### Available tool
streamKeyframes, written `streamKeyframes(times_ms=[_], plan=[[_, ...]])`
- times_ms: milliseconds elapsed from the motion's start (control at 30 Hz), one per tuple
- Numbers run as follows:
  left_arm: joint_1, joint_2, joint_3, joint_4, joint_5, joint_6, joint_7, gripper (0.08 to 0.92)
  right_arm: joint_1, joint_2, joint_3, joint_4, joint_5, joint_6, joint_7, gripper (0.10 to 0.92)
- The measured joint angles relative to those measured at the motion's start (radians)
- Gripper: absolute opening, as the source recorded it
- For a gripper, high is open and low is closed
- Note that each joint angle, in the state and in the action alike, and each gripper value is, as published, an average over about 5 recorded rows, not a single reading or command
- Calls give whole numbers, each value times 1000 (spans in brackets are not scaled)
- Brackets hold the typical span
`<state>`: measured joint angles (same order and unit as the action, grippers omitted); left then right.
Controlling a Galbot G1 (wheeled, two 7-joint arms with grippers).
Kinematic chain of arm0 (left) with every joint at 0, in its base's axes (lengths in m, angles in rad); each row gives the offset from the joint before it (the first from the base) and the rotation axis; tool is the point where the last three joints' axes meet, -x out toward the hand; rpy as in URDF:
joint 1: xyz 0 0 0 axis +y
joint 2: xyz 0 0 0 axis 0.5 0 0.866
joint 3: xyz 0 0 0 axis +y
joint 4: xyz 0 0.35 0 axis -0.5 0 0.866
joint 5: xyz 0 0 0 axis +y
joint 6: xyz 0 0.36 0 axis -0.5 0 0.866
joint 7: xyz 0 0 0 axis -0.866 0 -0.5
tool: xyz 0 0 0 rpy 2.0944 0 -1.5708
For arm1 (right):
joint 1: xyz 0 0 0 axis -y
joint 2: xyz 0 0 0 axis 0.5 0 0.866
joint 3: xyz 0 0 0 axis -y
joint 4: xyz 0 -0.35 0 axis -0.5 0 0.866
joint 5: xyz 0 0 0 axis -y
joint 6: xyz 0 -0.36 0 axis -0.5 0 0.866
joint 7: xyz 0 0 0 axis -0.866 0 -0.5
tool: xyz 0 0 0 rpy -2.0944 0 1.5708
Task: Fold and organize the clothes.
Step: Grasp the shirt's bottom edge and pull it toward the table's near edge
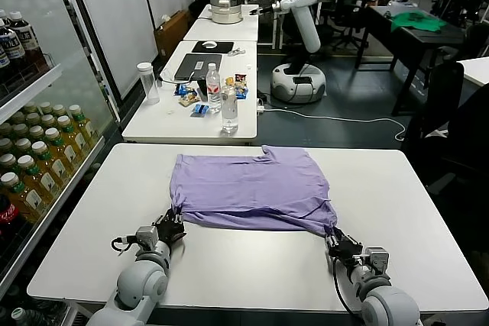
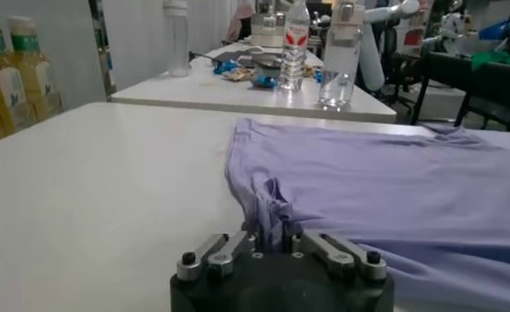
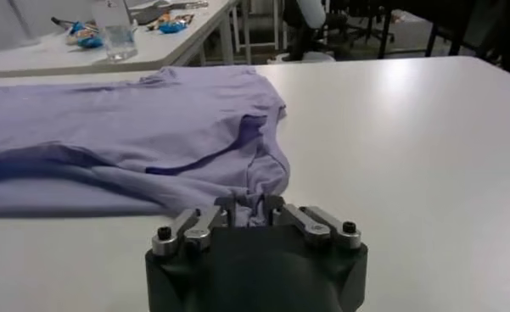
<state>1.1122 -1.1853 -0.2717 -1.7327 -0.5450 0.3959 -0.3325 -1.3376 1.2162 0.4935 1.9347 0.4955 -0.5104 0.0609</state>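
Observation:
The lavender T-shirt [image 1: 252, 186] lies on the white table [image 1: 397, 188], folded over on itself with its near edge doubled. My left gripper [image 1: 174, 223] is shut on the shirt's near left corner, and in the left wrist view [image 2: 273, 233] the fabric [image 2: 390, 178] bunches between the fingers. My right gripper [image 1: 334, 236] is shut on the near right corner, and the right wrist view [image 3: 253, 208] shows cloth [image 3: 153, 136] pinched there. Both grippers sit low at the table surface at the shirt's near edge.
A second white table [image 1: 164, 120] stands just behind, with water bottles [image 1: 228, 108], snacks, a laptop [image 1: 199, 66] and a clear cup [image 1: 147, 82]. A drinks shelf [image 1: 34, 166] is at the left. Another robot [image 1: 302, 36] and a green garment [image 1: 416, 22] are far back.

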Motion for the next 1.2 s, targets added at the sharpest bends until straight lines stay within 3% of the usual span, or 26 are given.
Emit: streamKeyframes(times_ms=[100,433,1067,1200], plan=[[-1,-2,-4,1,-17,1,1,116,-6,-2,8,10,12,-2,-1,113],[49,-8,-32,-70,-61,-4,-1,108,-91,3,54,115,20,-2,-9,113],[349,22,-82,-352,-23,-4,2,108,-465,15,201,368,-62,30,-37,113],[401,33,-85,-381,-3,3,6,117,-511,20,211,402,-101,37,-45,177]])
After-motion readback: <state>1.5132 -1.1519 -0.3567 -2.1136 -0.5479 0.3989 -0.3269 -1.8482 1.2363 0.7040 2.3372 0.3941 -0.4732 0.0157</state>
